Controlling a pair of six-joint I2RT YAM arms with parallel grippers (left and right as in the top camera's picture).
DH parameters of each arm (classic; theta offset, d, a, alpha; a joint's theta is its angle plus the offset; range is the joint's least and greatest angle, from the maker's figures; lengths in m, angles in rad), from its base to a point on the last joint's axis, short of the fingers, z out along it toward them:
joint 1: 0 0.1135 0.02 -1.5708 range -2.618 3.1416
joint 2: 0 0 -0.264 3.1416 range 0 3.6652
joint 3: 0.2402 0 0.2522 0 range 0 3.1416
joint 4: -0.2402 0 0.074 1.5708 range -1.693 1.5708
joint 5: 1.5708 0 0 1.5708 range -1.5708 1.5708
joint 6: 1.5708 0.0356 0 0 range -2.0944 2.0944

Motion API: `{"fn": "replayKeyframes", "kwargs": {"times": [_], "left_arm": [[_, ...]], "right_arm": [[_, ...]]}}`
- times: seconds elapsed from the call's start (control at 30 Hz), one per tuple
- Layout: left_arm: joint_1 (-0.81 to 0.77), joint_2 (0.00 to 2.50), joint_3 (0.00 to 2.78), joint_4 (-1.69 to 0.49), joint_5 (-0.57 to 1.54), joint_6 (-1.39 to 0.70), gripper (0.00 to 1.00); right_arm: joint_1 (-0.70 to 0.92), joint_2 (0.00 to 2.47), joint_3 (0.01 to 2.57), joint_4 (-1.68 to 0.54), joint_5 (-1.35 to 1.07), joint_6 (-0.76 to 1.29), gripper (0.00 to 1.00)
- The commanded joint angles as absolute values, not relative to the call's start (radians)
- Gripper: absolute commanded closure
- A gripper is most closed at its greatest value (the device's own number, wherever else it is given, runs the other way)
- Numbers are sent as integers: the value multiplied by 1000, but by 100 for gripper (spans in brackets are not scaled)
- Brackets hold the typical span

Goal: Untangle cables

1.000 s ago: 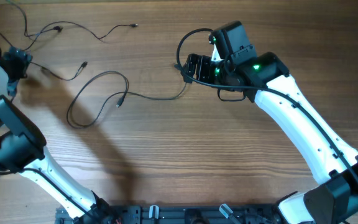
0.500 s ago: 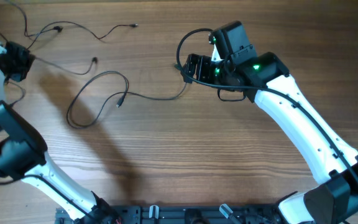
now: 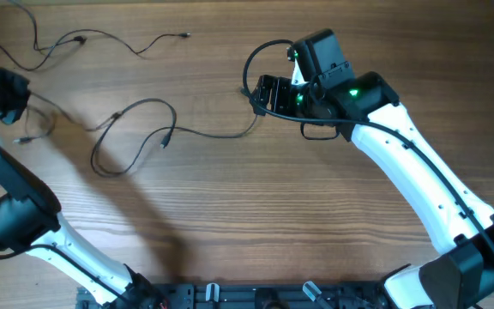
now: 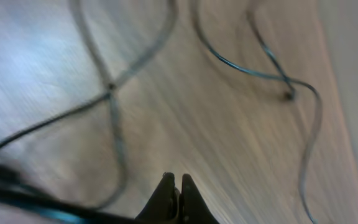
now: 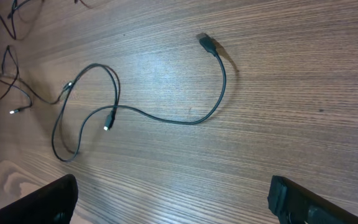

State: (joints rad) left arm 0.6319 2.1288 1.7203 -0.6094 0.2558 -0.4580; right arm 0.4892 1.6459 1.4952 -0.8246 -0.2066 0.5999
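Note:
Several thin black cables lie spread over the left half of the wooden table. One long cable (image 3: pixel 135 105) (image 5: pixel 166 118) forms a loop mid-left, and its plug end (image 5: pixel 207 43) lies just in front of my right gripper (image 3: pixel 264 93) (image 5: pixel 176 208), which hovers open and empty. A thinner cable (image 3: pixel 101 36) snakes along the far edge. My left gripper (image 3: pixel 11 90) (image 4: pixel 174 186) is at the far left edge with its fingers pressed together on a thin cable strand (image 3: pixel 54 112), which trails right towards the loop. The left wrist view is blurred by motion.
A small loose plug (image 3: pixel 24 137) lies below the left gripper. The thick black lead of the right arm (image 3: pixel 260 51) arcs beside the right gripper. The table's left edge is close to the left gripper.
The left gripper shut on the thin strand and rose a little, dragging it; a plug end slid from beside the loop to below the gripper. The right arm stayed still.

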Motion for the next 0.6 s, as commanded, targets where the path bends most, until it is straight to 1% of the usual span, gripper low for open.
{"fn": "replayKeyframes", "kwargs": {"times": [0.0,0.03,0.07,0.23,0.3,0.37,0.4,0.43,0.47,0.5,0.53,0.57], "left_arm": [[653,2158,1713,-617,117,-479,36],[656,2162,1713,-622,117,-479,10],[659,2166,1713,-634,117,-479,0],[659,2174,1713,-675,116,-479,0],[661,2191,1713,-705,65,-479,2],[662,2228,1699,-738,-54,-480,15],[664,2240,1698,-746,-88,-479,17],[665,2245,1698,-753,-107,-479,16],[668,2235,1702,-753,-94,-480,13],[670,2208,1713,-753,-48,-480,11],[671,2178,1723,-753,13,-486,6],[670,2126,1731,-750,94,-538,1]], "right_arm": [[490,1654,1497,-825,-220,582,0],[490,1654,1497,-824,-219,582,0],[490,1654,1497,-822,-219,583,0],[490,1654,1497,-812,-219,582,0],[490,1654,1497,-808,-220,583,0],[490,1654,1497,-820,-220,582,0],[490,1654,1497,-823,-220,580,0],[490,1654,1497,-822,-220,579,0],[490,1654,1497,-817,-220,579,0],[490,1654,1497,-814,-220,579,0],[490,1654,1497,-813,-219,576,0],[490,1655,1497,-812,-218,574,0]]}}
